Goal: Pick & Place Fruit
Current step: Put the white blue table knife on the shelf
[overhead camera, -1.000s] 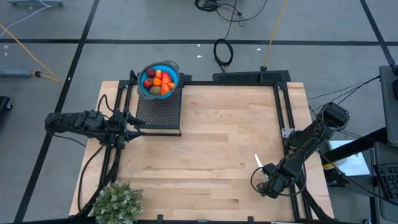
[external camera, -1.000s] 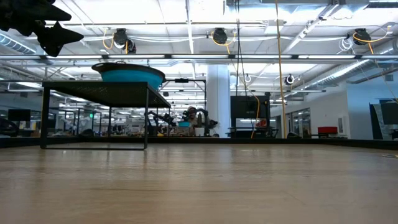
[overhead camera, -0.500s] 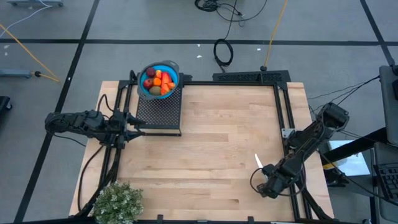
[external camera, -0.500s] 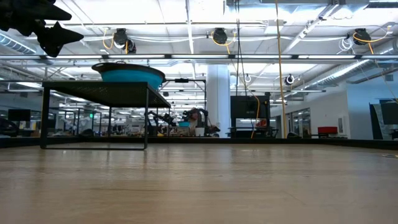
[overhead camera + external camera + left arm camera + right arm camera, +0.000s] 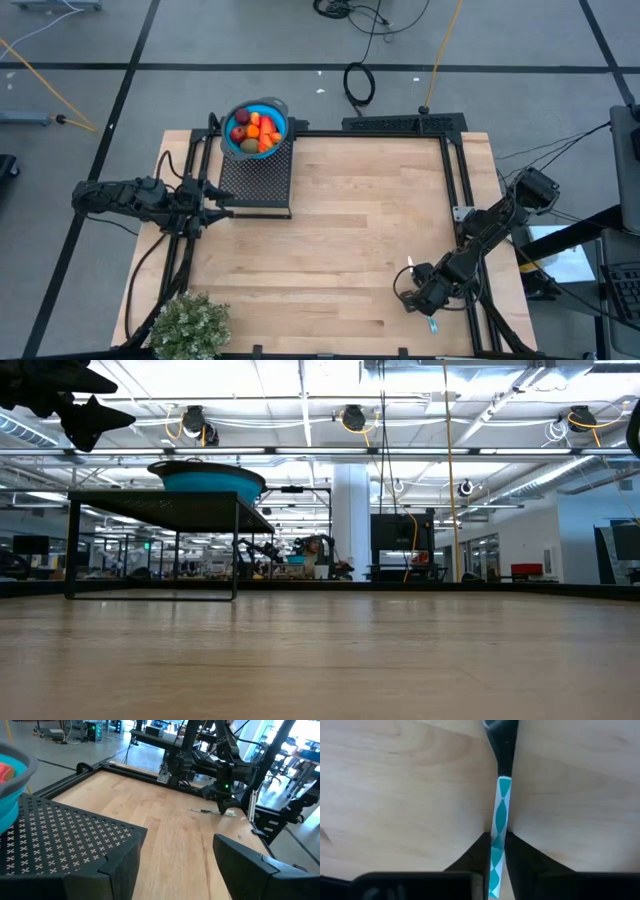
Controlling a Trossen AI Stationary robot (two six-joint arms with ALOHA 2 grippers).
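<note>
The fruit (image 5: 256, 130), red, orange and olive pieces, lies in a blue bowl (image 5: 279, 109) on a black perforated rack (image 5: 255, 178) at the table's far left. In the low view the bowl (image 5: 205, 480) sits on the rack (image 5: 160, 502). My left gripper (image 5: 212, 195) hovers open at the rack's left side; its wrist view shows the rack (image 5: 60, 840) just ahead of the gripper (image 5: 175, 865). My right gripper (image 5: 415, 290), near the right edge, is shut on the slim white and blue utensil (image 5: 411, 262). My right gripper (image 5: 496, 851) pinches the utensil's blue and white patterned handle (image 5: 497, 832) between its two fingers (image 5: 475, 852), coming from above. The handle runs on past the fingertips to a dark end (image 5: 501, 740) over the wood. Whether it is lifted clear, I cannot tell.
A bushy green plant (image 5: 188, 322) stands at the table's near left corner. A black frame (image 5: 455, 170) runs along the right and far edges. Bare wood fills the table's middle (image 5: 340, 230). Cables lie on the floor beyond the far edge.
My right gripper has moved a little toward the table's left side. The utensil's blue end now shows on the gripper's near side, where it did not show before. My left arm has kept still.
</note>
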